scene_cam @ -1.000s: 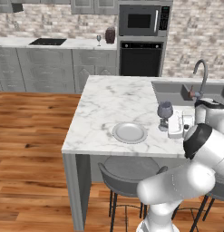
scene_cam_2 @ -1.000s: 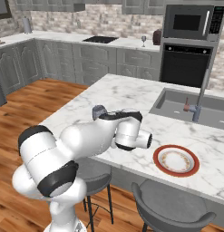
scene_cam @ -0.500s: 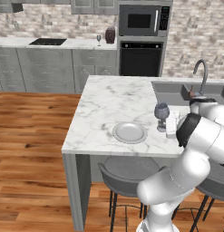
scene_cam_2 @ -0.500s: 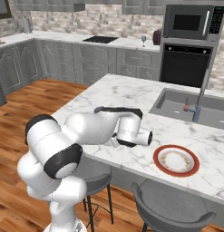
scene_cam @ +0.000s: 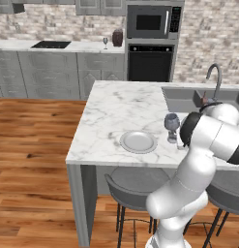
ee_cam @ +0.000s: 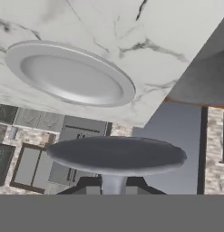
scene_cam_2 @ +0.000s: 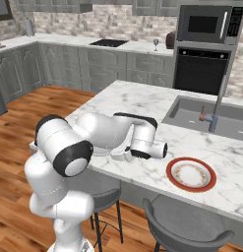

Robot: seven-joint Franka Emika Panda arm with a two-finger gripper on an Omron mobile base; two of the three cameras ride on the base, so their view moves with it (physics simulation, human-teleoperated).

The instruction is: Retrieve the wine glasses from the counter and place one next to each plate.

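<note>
One wine glass [scene_cam: 171, 122] stands upright over the marble island, just right of the plain grey-white plate [scene_cam: 138, 141]. In the hand view, which is rolled upside down, its round foot [ee_cam: 115, 155] and thin stem sit between my fingertips, and my gripper [ee_cam: 114, 188] is shut on the stem. The grey-white plate [ee_cam: 70, 77] lies just beyond the foot. Whether the foot touches the marble I cannot tell. The red-orange rimmed plate [scene_cam_2: 191, 173] lies further right along the island's front edge. A second wine glass [scene_cam: 105, 42] stands on the far counter [scene_cam: 87, 46], also visible as wine glass [scene_cam_2: 155, 44].
A sink with a tall faucet [scene_cam: 215, 77] is set in the island behind my arm. Grey stools [scene_cam: 133, 189] stand under the island's front edge. A dark jar [scene_cam: 117, 38] stands by the far glass, a black cooktop [scene_cam: 51, 44] left of it.
My elbow has swung up and right while the hand stayed by the grey-white plate. The wine glass has sunk slightly toward the island top.
</note>
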